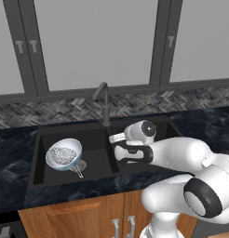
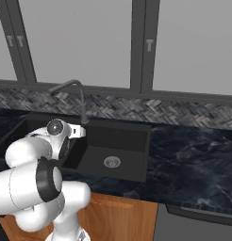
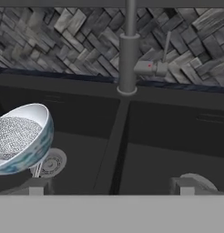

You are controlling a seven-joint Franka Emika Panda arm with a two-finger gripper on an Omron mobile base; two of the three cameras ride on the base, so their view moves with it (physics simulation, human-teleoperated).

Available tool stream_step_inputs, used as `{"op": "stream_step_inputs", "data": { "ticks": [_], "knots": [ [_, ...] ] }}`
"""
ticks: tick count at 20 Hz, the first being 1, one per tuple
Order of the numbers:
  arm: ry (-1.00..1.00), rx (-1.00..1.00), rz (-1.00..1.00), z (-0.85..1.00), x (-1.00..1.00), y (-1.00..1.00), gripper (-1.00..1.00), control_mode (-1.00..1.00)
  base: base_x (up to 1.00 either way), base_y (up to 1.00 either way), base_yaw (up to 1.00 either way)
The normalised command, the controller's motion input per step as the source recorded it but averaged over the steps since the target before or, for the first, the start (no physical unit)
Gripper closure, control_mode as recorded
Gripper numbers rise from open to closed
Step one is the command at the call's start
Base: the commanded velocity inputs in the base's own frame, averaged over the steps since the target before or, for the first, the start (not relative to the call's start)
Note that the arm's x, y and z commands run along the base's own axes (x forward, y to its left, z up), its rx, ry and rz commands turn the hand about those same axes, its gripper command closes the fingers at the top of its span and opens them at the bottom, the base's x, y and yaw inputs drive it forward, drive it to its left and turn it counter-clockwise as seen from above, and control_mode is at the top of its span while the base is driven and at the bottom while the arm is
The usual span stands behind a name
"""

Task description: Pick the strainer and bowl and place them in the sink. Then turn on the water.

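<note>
In the left base view, the left basin of the sink (image 1: 38, 160) is partly filled at center left: the bowl (image 1: 64, 154) sits tilted there with the strainer (image 1: 63, 155) inside it, leaving bare black floor along the far wall and toward the divider. The right basin, seen at the center of the right base view, is open down to its drain (image 2: 112, 162). The faucet (image 3: 127, 50) stands upright at top center of the hand view, on the rim behind the divider, its lever (image 3: 150, 68) sticking out to the right. The hand (image 3: 111, 189), jaws wide, hangs over the divider, facing the faucet. The dark table (image 2: 193, 160) at right lies bare.
</note>
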Motion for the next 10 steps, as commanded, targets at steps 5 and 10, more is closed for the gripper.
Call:
{"op": "stream_step_inputs", "data": {
  "ticks": [5, 10],
  "knots": [
    [-0.18, 0.03, 0.00, 0.00, 0.02, -0.16, -1.00, -1.00, 0.00, 0.00, 0.00],
    [-0.16, 0.04, 0.00, 0.00, 0.06, -0.11, -1.00, -1.00, 0.00, 0.00, 0.00]
  ]
}}
